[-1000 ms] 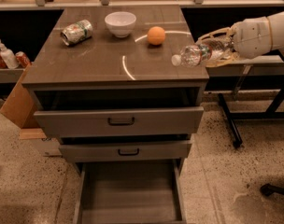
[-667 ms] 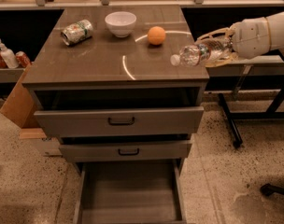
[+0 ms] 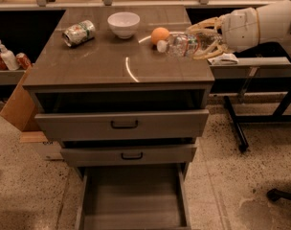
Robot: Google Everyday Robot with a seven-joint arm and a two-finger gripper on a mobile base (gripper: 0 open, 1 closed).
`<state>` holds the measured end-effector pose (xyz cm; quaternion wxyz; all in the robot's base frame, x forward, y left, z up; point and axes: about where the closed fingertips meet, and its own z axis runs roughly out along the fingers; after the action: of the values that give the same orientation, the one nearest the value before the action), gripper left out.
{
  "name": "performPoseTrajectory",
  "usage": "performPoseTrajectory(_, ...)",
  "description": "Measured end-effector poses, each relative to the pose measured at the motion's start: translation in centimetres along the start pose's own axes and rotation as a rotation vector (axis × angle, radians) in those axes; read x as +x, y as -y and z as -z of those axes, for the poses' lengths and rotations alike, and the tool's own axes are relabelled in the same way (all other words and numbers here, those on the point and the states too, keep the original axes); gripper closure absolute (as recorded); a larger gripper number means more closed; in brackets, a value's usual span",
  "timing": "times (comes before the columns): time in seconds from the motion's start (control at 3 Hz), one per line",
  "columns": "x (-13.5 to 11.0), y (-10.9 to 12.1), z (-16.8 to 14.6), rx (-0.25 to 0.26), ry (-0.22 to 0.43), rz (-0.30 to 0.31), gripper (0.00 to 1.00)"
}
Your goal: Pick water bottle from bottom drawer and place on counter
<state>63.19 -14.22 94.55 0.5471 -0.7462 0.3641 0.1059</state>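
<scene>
The water bottle [image 3: 180,45], clear and crinkled with a white cap, lies sideways in my gripper [image 3: 205,41], cap pointing left. My gripper reaches in from the right on a white arm and is shut on the bottle's base end. The bottle hangs just over the right part of the glossy dark counter [image 3: 102,61], with its cap close beside an orange [image 3: 160,35]. The bottom drawer [image 3: 133,200] is pulled open at the bottom of the view, its floor bare.
A white bowl [image 3: 123,24] and a crushed green-and-white can [image 3: 79,33] sit at the back of the counter. A white pump bottle [image 3: 7,57] and a cardboard box [image 3: 16,104] are at the left. A black table leg [image 3: 236,123] stands on the right.
My gripper has carried the water bottle left and farther back, from the counter's right edge to beside the orange.
</scene>
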Motion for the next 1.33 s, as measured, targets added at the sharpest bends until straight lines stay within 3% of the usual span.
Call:
performPoseTrajectory(0.67,-0.2,0.0,-4.8,-0.090,0.023,-0.184,1.00)
performPoseTrajectory(1.33,2.1,0.7,-7.3,-0.106,0.026,-0.274,1.00)
